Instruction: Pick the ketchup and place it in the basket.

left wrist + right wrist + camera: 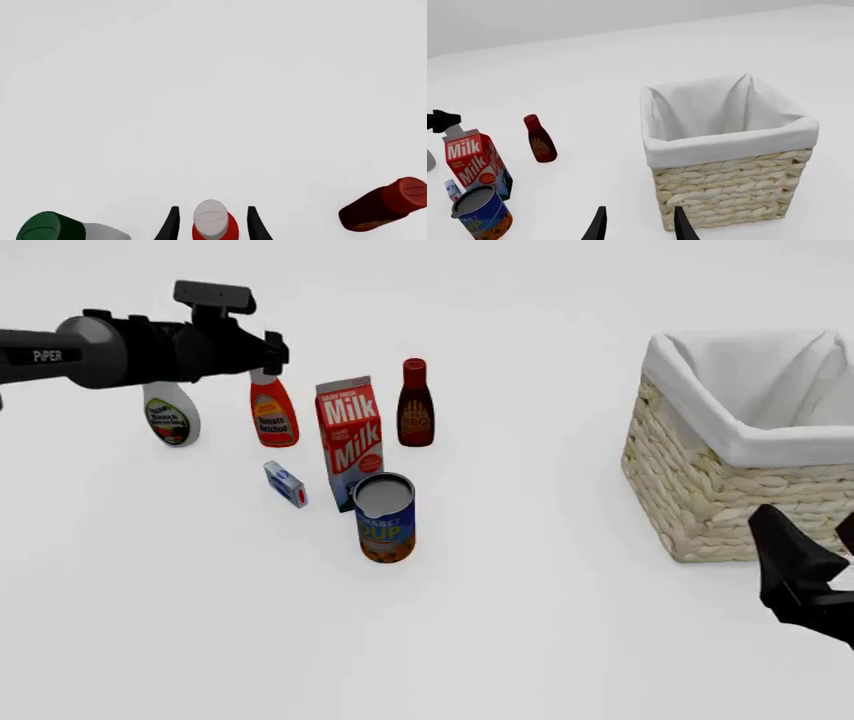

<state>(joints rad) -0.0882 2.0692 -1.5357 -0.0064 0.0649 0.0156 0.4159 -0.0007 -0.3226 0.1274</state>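
The ketchup (274,412) is an orange-red bottle with a white cap, standing upright left of the milk carton (351,438). My left gripper (274,355) hangs open just above it. In the left wrist view the white cap of the ketchup (211,218) sits between the two black fingertips (172,224) with a gap on each side. The basket (747,448), woven wicker with a white lining, stands at the right. My right gripper (814,532) is open and empty in front of the basket (727,139), low near the table's right front.
A white bottle with a green cap (171,415) stands left of the ketchup. A dark red-brown bottle (415,403) stands right of the milk carton. A tin can (384,517) sits in front of the carton and a small box left of it.
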